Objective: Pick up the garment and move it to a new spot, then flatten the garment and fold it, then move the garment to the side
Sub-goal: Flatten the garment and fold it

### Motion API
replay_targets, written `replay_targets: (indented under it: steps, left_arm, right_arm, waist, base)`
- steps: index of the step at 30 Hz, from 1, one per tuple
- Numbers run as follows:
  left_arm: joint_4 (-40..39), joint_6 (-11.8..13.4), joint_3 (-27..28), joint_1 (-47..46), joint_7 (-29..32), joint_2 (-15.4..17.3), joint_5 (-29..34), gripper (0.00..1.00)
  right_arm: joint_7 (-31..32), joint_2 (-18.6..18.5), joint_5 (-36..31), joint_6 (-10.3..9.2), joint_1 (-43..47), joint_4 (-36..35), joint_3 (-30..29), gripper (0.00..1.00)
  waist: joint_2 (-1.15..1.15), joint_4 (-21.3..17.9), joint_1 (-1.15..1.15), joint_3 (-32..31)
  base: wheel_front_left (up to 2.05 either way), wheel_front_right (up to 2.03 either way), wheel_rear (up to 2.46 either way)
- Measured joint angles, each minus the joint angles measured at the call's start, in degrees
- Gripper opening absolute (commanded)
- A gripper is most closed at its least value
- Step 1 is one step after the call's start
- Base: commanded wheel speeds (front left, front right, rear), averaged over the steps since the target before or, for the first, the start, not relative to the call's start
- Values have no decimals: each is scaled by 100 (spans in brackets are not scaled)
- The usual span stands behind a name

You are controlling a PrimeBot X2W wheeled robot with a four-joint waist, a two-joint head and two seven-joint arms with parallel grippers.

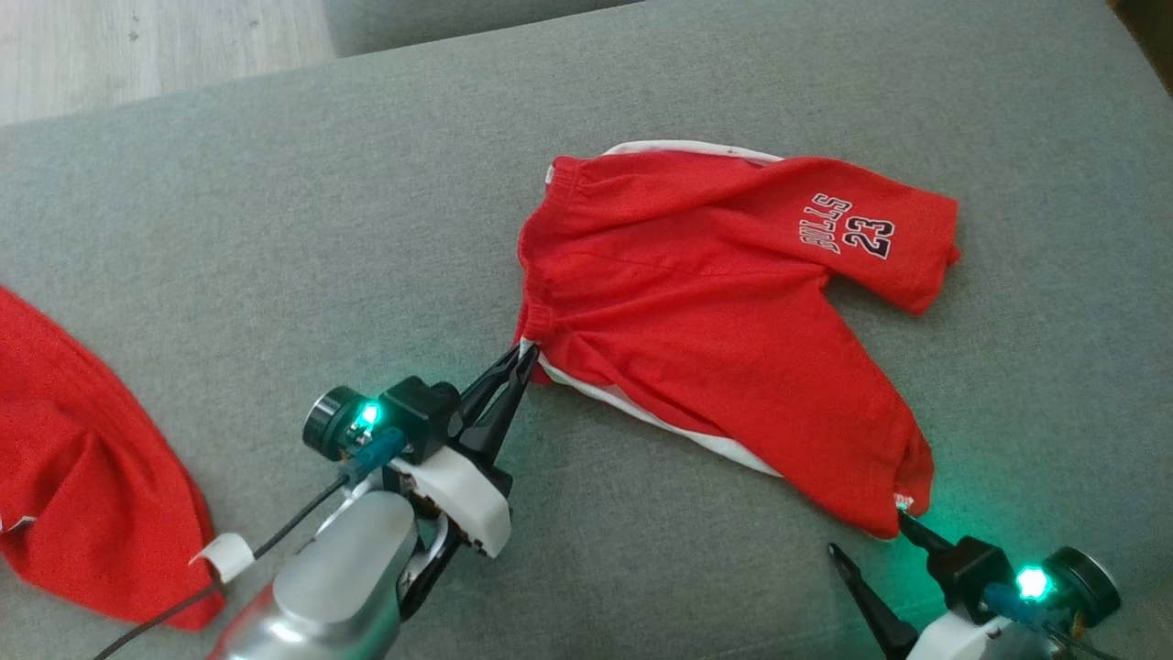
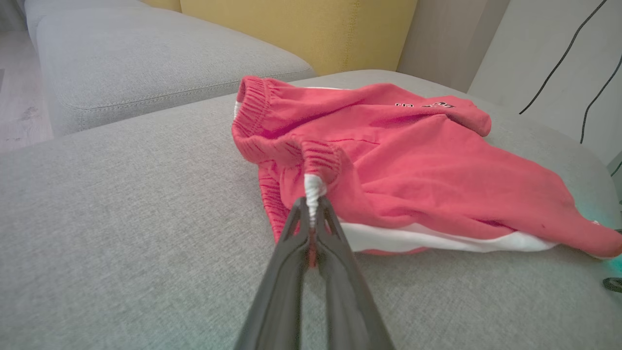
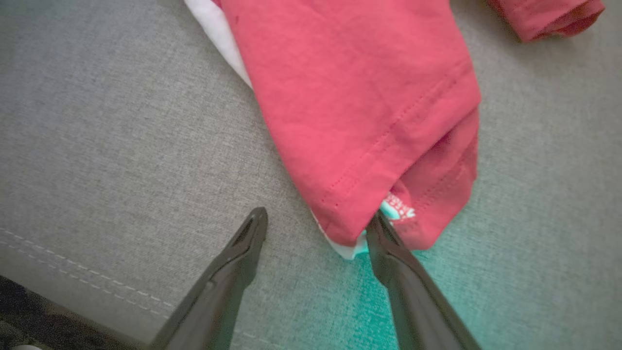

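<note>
Red shorts (image 1: 715,312) lie mid-cushion (image 1: 275,229). The left gripper (image 1: 524,359) pinches their waistband corner at eight o'clock. The right gripper (image 1: 868,533), spread wide, has one finger at the hem, five o'clock.

The shorts (image 1: 715,312) lie on the cushion (image 1: 275,229), right of centre before me, waistband to the left and legs to the right. My left gripper (image 1: 522,362) meets the waistband's near corner, and my right gripper (image 1: 868,533) sits at the near leg's hem. A second garment (image 1: 82,477) lies far left.
</note>
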Motion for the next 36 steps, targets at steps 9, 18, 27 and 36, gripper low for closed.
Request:
replay_targets:
  steps: [9,18,27,36]
  left_arm:
    - [13,-1,-23,-13,-1,-21,0,0]
    - [64,1,-12,-12,-1,18,-69,0]
    - [-88,67,269,103,-1,314,-249,0]
    - [-549,219,732,280,11,650,-633,0]
  right_arm:
    - [-10,43,-2,0,-65,155,1,63]
    - [-114,36,74,0,-210,201,42,0]
    - [-315,-18,906,0,-342,-511,-20,0]
    - [-141,-365,1758,0,-1287,-1416,-25,0]
  waist:
    - [0,47,0,51]
    - [0,41,0,-69]
    - [0,-45,0,-427]
    - [0,-57,0,-816]
  base:
    - [0,0,0]
    - [0,0,0]
    - [0,0,0]
    - [0,0,0]
